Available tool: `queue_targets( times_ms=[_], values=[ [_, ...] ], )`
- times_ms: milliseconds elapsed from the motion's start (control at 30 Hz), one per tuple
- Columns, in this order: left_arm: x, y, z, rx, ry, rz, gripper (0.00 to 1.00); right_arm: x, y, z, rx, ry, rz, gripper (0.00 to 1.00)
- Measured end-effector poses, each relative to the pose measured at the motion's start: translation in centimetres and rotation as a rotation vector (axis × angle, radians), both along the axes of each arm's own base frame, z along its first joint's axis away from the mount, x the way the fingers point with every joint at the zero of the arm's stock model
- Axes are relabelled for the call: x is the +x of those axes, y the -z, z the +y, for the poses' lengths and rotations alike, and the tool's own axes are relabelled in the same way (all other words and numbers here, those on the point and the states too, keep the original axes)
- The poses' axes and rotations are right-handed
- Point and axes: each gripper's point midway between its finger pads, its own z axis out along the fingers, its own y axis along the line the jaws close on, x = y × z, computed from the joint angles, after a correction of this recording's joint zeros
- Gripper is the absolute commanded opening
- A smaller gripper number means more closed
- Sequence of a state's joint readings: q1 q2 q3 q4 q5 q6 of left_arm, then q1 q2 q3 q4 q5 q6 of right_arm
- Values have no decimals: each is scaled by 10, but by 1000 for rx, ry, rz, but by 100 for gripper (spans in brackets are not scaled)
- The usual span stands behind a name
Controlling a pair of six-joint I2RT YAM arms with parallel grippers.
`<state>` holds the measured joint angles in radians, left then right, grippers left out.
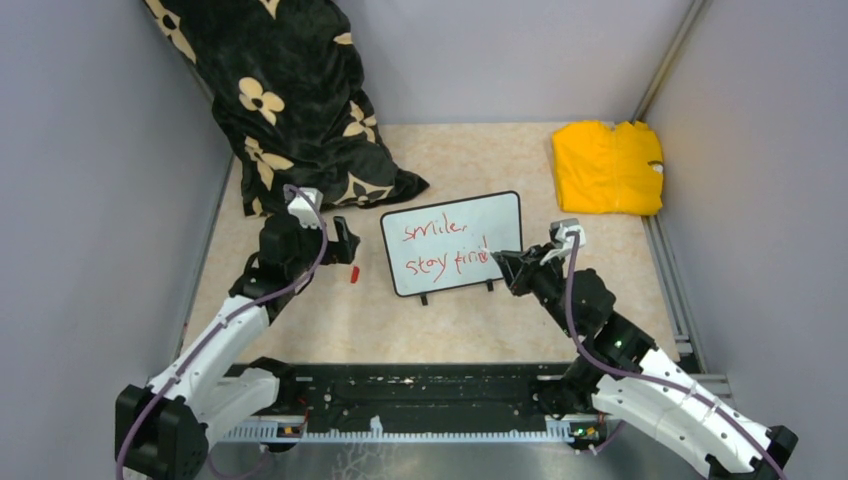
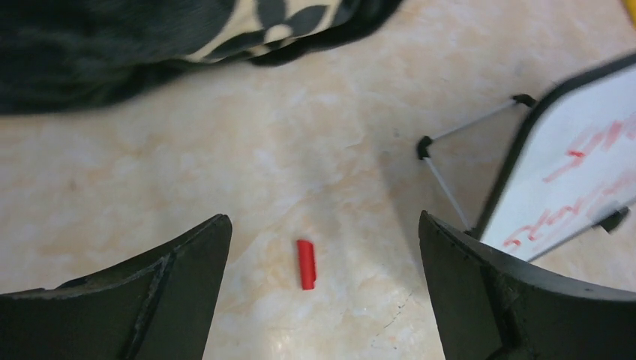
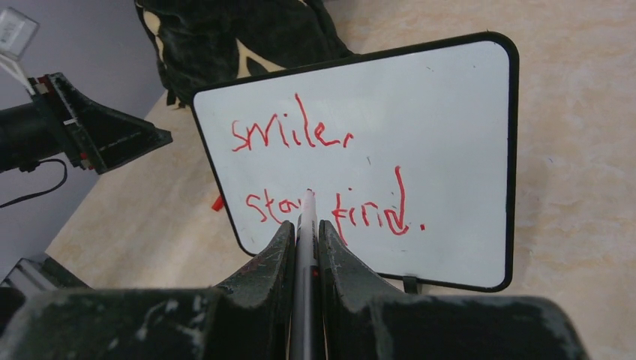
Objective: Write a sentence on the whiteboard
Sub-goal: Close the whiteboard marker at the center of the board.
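While right jaws clench a marker (image 3: 306,219) at the whiteboard (image 3: 435,105), left jaws gape — apart.

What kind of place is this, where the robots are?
Probably a robot lab test booth, not a home. Plain grey walls and metal rails box in a table. A left arm and a right arm are bolted at its near edge. The whiteboard and yellow cloth look like practice props.

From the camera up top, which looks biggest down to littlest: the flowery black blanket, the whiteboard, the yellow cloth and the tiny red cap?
1. flowery black blanket, clearly the biggest
2. whiteboard and yellow cloth: they look about alike, too close to rank
3. red cap, the littlest by far
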<state>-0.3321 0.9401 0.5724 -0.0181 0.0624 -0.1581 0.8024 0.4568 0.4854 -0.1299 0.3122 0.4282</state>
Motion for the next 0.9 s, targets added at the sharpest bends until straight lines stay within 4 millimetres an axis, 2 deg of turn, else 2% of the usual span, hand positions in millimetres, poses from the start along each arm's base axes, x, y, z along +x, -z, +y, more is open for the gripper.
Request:
queue_targets(
  times_ms=[100,200,367,467,700,900],
  values=[
    [2,6,19,3,-140,67,99,-1,-8,3,-5,-23,-16,0],
    [2,22,27,6,-216,146,99,-1,-11,5,-18,-35,-26,0],
    [-2,64,25,67,-218,324,99,0,-10,7,-43,-47,-31,0],
    [-1,83,21,112,-194,425,98,-1,-9,8,-54,-57,-35,0],
    [7,104,12,158,-152,550,87,-2,-9,10,-67,-76,-43,0],
    [1,125,8,205,-99,637,75,-1,-5,12,-88,-84,-36,0]
  ],
)
